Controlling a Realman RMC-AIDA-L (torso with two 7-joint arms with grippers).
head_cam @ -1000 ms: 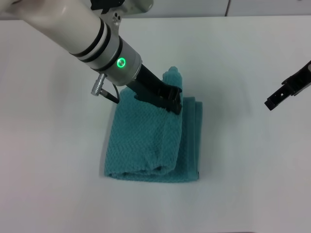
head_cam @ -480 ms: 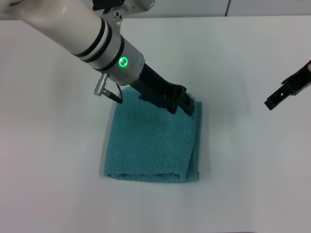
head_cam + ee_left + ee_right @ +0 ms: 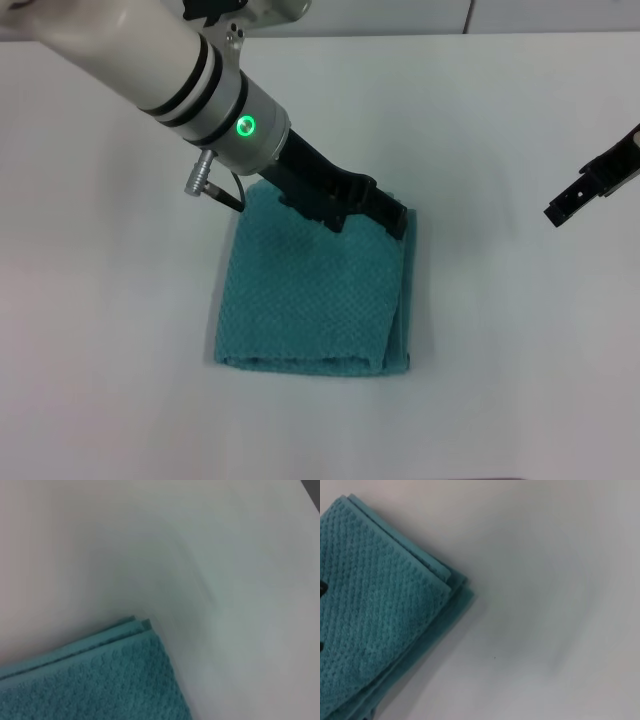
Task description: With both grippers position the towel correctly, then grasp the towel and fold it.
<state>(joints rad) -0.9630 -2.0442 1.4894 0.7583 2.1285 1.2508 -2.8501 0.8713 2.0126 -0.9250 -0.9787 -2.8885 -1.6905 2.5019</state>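
The teal towel (image 3: 310, 300) lies flat on the white table, folded into a stack with layered edges along its right side. My left gripper (image 3: 365, 218) hovers at the towel's far right corner, open, with no cloth between its fingers. Out at the right edge of the head view, my right gripper (image 3: 580, 195) hangs well away from the towel. The left wrist view shows a corner of the towel (image 3: 100, 680) with stacked layers. In the right wrist view the towel (image 3: 370, 605) appears again, its doubled edges showing.
The white table (image 3: 500, 350) surrounds the towel on all sides. A pale wall or ledge runs along the far edge (image 3: 450, 15). My left arm (image 3: 190, 70), with its green ring light, reaches in from the upper left over the towel's far edge.
One second ago my left gripper held a raised fold of the towel. That fold now lies flat to the right and the gripper has opened above it. My right gripper has not moved.
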